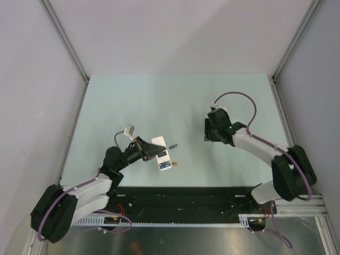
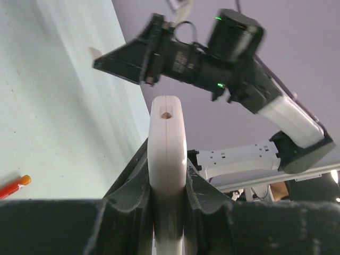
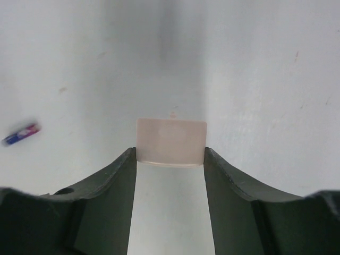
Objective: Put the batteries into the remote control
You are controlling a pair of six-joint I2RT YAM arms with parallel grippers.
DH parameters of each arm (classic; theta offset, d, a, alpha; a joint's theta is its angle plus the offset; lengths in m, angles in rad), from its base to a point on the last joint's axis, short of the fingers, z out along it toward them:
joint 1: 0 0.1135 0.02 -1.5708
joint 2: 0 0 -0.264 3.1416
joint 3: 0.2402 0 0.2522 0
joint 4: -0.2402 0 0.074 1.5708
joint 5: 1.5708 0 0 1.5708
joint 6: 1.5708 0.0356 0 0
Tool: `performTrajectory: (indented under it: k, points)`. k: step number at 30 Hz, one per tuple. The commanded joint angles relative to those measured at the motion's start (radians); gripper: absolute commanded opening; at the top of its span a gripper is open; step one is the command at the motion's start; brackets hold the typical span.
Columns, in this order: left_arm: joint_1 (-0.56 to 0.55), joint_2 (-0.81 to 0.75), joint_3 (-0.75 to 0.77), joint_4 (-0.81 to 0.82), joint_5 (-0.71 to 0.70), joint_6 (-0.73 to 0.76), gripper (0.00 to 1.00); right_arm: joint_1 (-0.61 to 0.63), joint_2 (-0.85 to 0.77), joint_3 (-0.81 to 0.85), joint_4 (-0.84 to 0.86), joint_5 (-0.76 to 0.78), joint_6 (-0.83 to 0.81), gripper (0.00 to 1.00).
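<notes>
Left gripper (image 2: 166,178) clamps the remote control (image 2: 166,138) flat, open compartment up; right gripper (image 3: 170,155) pinches its white battery cover (image 3: 171,139); a bright blue battery (image 1: 166,166) seems seated; red battery (image 1: 175,164) and dark battery (image 1: 173,144) lie loose nearby.

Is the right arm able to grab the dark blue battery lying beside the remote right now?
Probably not yet: the right gripper is shut on a white plastic cover, though only bare table lies toward the dark blue battery.
</notes>
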Motion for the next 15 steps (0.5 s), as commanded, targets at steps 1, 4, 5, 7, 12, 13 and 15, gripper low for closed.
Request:
performTrajectory:
  k: [1,4,5,7,12,13,15]
  points:
    - [0.006,0.039,0.073,0.039,-0.025,0.001,0.0,0.079,-0.166,0.016,-0.103,0.002,0.024,0.39]
    - [0.004,0.072,0.102,0.041,-0.045,-0.001,0.0,0.167,-0.273,0.033,-0.169,0.022,0.035,0.38]
    - [0.004,0.08,0.11,0.041,-0.048,-0.001,0.0,0.19,-0.314,0.045,-0.188,0.038,0.035,0.38]
    - [0.004,0.105,0.139,0.041,-0.058,0.0,0.0,0.259,-0.348,0.08,-0.238,0.044,0.039,0.37]
    - [-0.004,0.163,0.196,0.041,-0.086,0.003,0.0,0.413,-0.378,0.18,-0.321,0.067,0.064,0.36]
    - [-0.01,0.177,0.205,0.041,-0.094,0.003,0.0,0.433,-0.376,0.191,-0.336,0.077,0.068,0.36]
    - [-0.017,0.2,0.232,0.041,-0.1,0.006,0.0,0.49,-0.366,0.214,-0.352,0.09,0.082,0.36]
